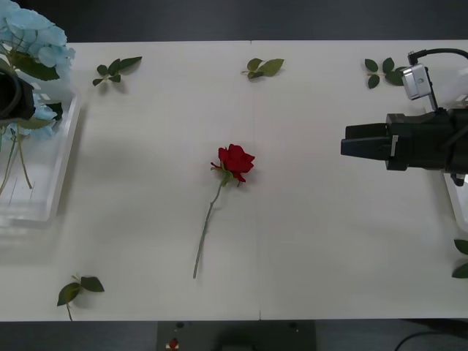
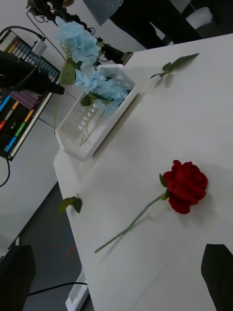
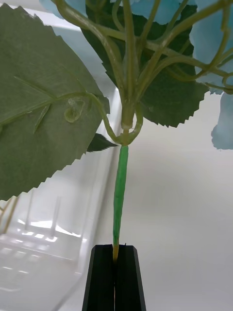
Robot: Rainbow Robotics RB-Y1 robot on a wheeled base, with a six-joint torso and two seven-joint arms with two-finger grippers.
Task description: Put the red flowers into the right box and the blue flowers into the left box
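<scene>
We saw one red rose [image 1: 235,161] lying flat near the middle of the white worktop [image 1: 329,241], head toward the far edge, stem [image 1: 207,229] running back toward the near edge, nothing touching it. Right wrist view had the same rose [image 2: 185,186] on its side on the bare worktop.

Left claw [image 3: 115,257] was pressed closed partway up a blue hydrangea's green stem [image 3: 119,189]; black fingers [image 3: 102,277] met with the stem pinched between them. Blue flowers [image 1: 33,44] sat at the far left corner of the worktop, over the left box [image 1: 44,197], a clear tray against the left edge. Thin stems [image 1: 20,161] hung down inside that tray. Right wrist view showed the blue flowers [image 2: 94,77] above and in the left box [image 2: 80,141]. Big serrated leaves [image 3: 39,112] crowded the left wrist view.

Right claw [image 2: 116,277] hovered above the worktop near the right edge, well apart from the rose, fingers [image 2: 218,272] spread wide and holding nothing. In the front view we had the right arm [image 1: 409,139] pointing in from the right edge. A sliver of the right box [image 1: 457,201] showed under it at the right edge.

Loose leaf sprigs: two along the far edge [image 1: 115,70] [image 1: 265,68], one by the far right corner [image 1: 384,72], one near the near left corner [image 1: 79,288], one at the right edge [image 1: 461,258].
</scene>
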